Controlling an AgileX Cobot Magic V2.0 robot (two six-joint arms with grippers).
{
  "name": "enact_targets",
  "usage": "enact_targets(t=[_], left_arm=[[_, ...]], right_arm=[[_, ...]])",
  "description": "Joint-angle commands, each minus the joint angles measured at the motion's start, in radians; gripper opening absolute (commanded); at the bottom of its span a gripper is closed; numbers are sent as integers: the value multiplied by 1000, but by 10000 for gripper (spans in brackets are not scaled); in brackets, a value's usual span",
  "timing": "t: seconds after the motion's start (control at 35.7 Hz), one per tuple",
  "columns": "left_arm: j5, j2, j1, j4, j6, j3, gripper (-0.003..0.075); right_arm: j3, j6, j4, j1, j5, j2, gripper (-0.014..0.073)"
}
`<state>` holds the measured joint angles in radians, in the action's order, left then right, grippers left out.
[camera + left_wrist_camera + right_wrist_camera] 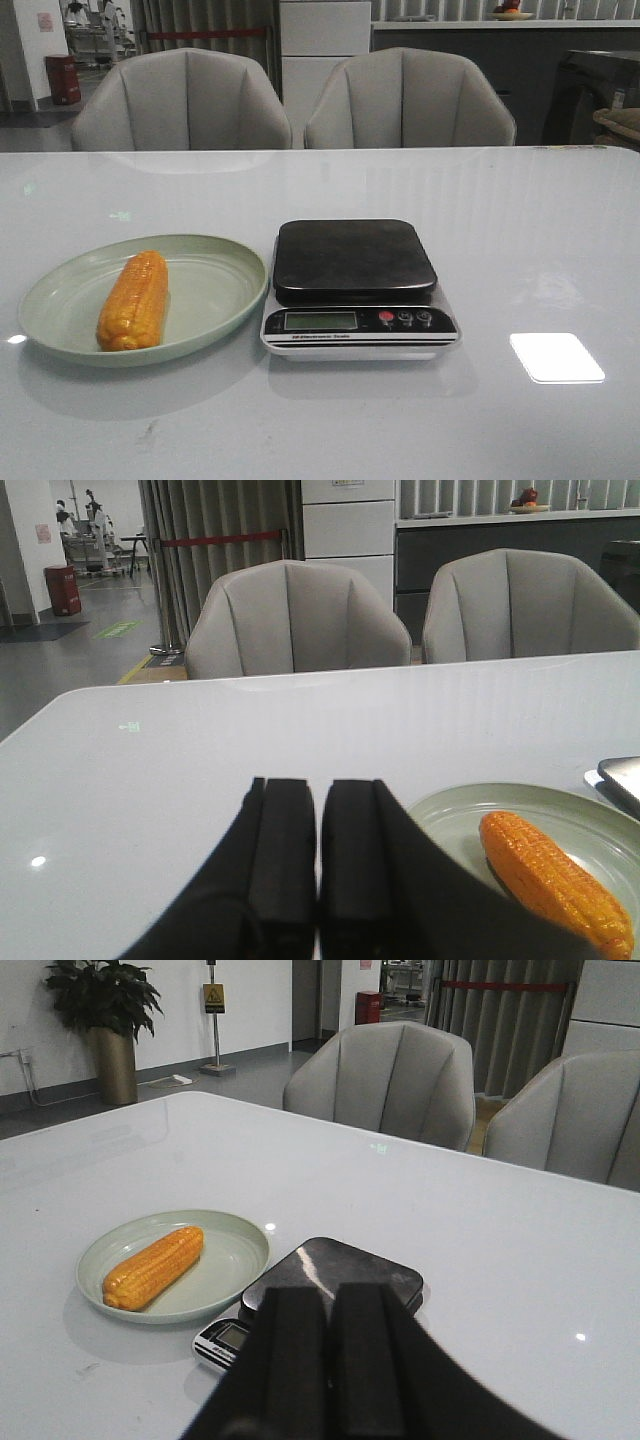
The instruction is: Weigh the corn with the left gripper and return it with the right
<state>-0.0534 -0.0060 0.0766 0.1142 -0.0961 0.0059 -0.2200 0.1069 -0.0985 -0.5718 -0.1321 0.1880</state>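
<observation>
The corn [133, 301] is lying in the plate [215, 290], lower left — both arms' jaws are sitting closed and empty; it is not on the scale [355, 260].

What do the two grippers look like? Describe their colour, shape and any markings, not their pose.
Only the wrist views show them. The left gripper has two matte black, flat, block-like jaws with squared tips, widening into a black body. The right gripper looks the same, black and blocky. No markings, cables or labels are visible on either.
</observation>
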Motion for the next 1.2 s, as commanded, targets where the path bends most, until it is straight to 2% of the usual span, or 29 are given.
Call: enact_targets(t=[0.0,0.2,0.28,0.5,0.67,0.81,0.84,0.92,1.18], left_arm=[[77,-21,-1,-9,-1,32,122],[77,-21,-1,-9,-1,32,122],[77,-21,-1,-9,-1,32,122],[77,-21,-1,-9,-1,32,122],[77,-21,-1,-9,-1,32,122],[77,-21,-1,-9,-1,32,122],[77,-21,-1,-9,-1,32,122],[77,-21,-1,-9,-1,32,122],[77,-21,-1,-9,-1,32,122]], right_arm=[[-27,-11,-13,6,76,12,134],[-19,-11,-13,12,77,11,134],[-4,-12,-13,49,79,11,134],[61,-12,-13,268,146,-17,134],[163,-12,-13,371,245,-108,134],[260,-12,-13,387,275,-203,134],[255,-12,-13,387,227,-222,134],[256,-12,-13,386,204,-216,134],[256,-12,-13,386,189,-216,134]])
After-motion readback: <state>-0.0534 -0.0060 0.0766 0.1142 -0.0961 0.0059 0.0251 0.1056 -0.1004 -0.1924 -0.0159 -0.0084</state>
